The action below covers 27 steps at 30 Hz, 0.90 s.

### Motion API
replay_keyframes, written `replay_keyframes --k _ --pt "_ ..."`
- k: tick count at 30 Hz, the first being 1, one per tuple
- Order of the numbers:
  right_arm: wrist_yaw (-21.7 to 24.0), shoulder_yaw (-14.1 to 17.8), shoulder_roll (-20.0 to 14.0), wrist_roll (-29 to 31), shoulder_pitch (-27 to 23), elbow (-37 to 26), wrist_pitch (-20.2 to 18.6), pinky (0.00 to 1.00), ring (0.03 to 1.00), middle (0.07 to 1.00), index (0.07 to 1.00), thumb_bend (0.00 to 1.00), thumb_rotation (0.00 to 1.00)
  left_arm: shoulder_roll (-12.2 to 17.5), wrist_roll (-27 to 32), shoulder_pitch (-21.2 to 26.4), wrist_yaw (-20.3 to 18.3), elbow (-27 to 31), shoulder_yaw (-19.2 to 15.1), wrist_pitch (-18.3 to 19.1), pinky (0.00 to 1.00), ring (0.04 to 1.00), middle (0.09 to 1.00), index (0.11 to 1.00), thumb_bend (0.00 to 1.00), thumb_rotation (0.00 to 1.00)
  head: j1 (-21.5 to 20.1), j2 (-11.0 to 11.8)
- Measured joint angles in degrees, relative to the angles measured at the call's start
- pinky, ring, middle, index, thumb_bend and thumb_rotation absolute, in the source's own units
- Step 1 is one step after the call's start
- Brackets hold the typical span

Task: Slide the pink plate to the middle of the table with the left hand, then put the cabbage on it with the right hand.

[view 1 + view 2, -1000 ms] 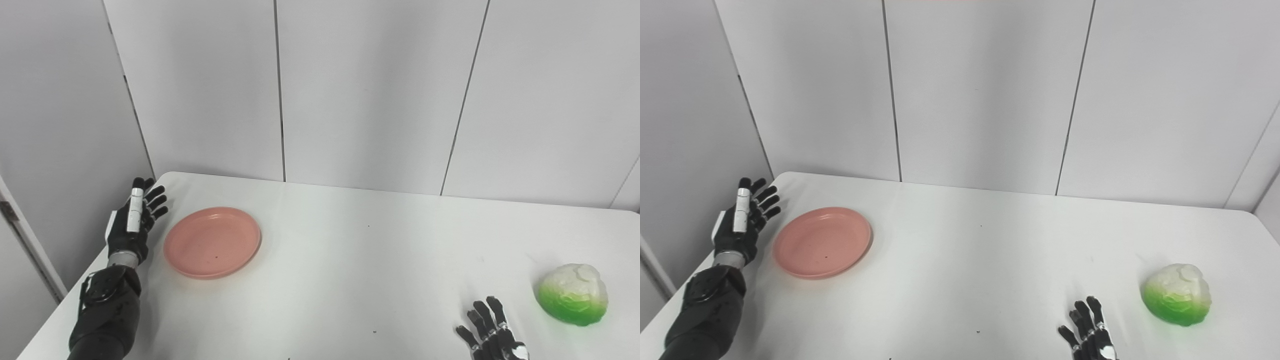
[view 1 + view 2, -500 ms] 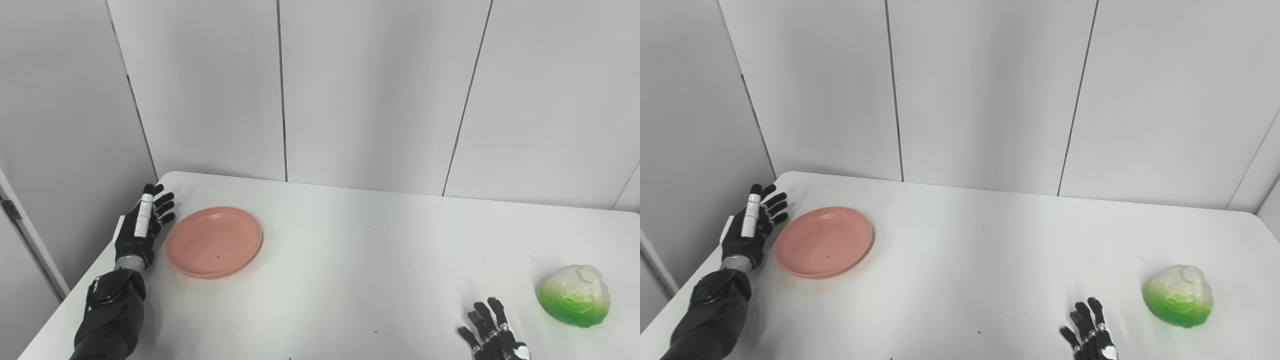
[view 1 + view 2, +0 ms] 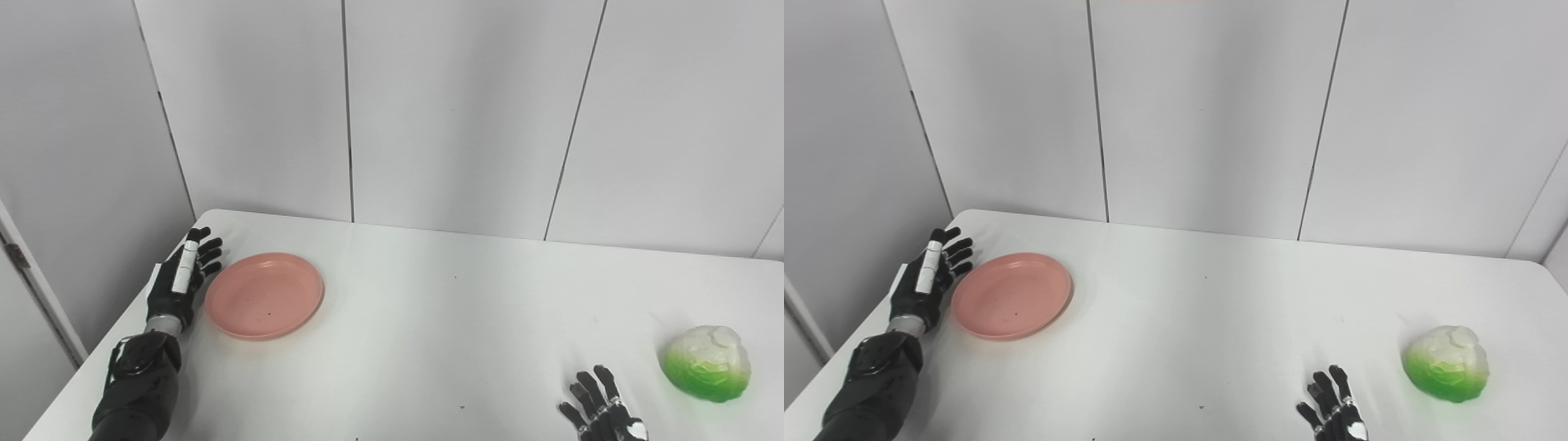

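the pink plate (image 3: 264, 294) lay on the left part of the white table (image 3: 429, 318), near the far left corner and well away from the middle. it sat flat and held nothing. the left hand (image 3: 182, 283) was just beside the plate's left rim, palm turned toward it, fingers (image 3: 210, 256) straight and spread, gripping nothing. whether the hand actually touched the rim could not be told; at most a thin gap showed between them. its dark forearm (image 3: 138, 386) came up along the table's left edge.

the cabbage (image 3: 706, 362) rested on the right side of the table, near the front, white on top and bright green below. it was well apart from the plate. the right hand (image 3: 597, 411) showed only in part at the bottom edge, just left of the cabbage and not touching it. its fingers (image 3: 1323, 392) pointed away from the robot and stood apart, holding nothing.

a wall of pale panels (image 3: 459, 110) stood behind the table.
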State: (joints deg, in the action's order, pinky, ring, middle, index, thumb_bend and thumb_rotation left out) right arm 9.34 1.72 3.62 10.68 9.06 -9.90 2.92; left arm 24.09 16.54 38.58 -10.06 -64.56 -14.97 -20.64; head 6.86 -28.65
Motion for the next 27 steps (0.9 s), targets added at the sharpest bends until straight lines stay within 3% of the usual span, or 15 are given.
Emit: replay_keyframes --k 11,17,27 --pt "0.03 -0.18 0.0 -0.21 0.1 -0.45 -0.67 0.87 0.93 0.925 0.957 0.83 1.0 -1.5 0.15 -0.76 -1.27 2.45 1.13 0.33 0.84 0.856 0.85 0.836 0.99 0.86 -0.53 -0.44" --pt "0.02 -0.42 0.01 -0.33 0.12 -0.58 -0.84 0.86 0.928 0.927 0.954 0.85 1.0 -2.0 -0.1 -1.29 -1.39 4.17 2.34 0.94 0.82 0.838 0.816 0.829 0.98 0.87 -0.88 -0.7" --pt "-0.07 -1.1 0.07 -0.8 0.2 -0.77 -1.16 0.86 0.924 0.922 0.949 0.86 1.0 -4.05 -0.05 -1.5 -1.41 6.85 3.55 2.47 0.8 0.839 0.841 0.849 0.98 0.86 -2.2 -1.23"
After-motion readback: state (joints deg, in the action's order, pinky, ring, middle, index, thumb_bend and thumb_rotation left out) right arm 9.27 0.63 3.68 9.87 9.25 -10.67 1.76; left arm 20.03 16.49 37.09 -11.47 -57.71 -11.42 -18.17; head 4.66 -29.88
